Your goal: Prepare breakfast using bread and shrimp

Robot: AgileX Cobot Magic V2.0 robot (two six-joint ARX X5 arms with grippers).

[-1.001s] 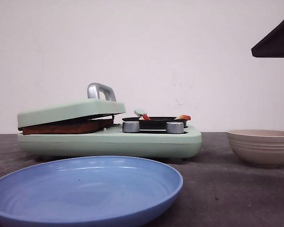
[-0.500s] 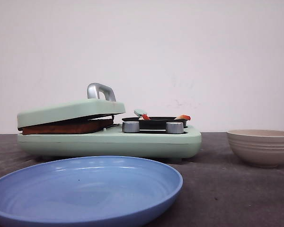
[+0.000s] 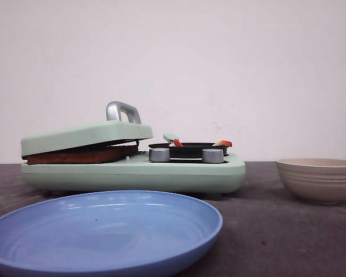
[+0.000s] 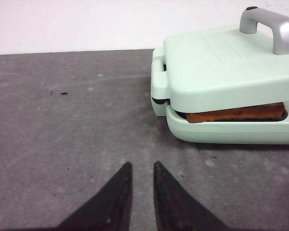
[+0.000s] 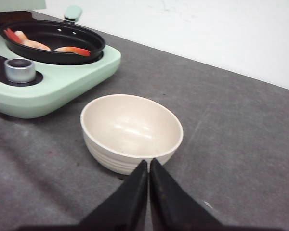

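Cooker (image 3: 132,173): mint green, on the dark table (image 3: 277,231), behind the plate; two silver knobs (image 3: 160,154) along the front edge.
Lid (image 3: 86,136): mint green, silver handle (image 3: 123,111) on top, tilted, resting on the bread, not fully down.
Bread (image 3: 81,154): toasted brown, sandwiched between lid and cooker base on the cooker's left half; only the edge visible, also in the left wrist view (image 4: 236,112); number of slices impossible to tell.
Pan (image 5: 53,41): black, shallow, with a mint handle, seated in the cooker's right half, behind the knobs.
Shrimp (image 5: 72,50): pink-orange pieces with red tails, lying in the pan; at least two or three apart from one another; red tips just showing above the pan rim in the front view (image 3: 223,142).
Plate (image 3: 104,231): blue, nearest the camera, in front of the cooker, nothing on it.
Bowl (image 5: 131,132): cream, ribbed outside, nothing in it, to the right of the cooker, apart from it.
Left gripper (image 4: 140,168): above bare table, beside the cooker's hinge side; fingers parted by a narrow gap, holding nothing.
Right gripper (image 5: 148,163): just before the bowl's near rim; fingers pressed together, holding nothing.
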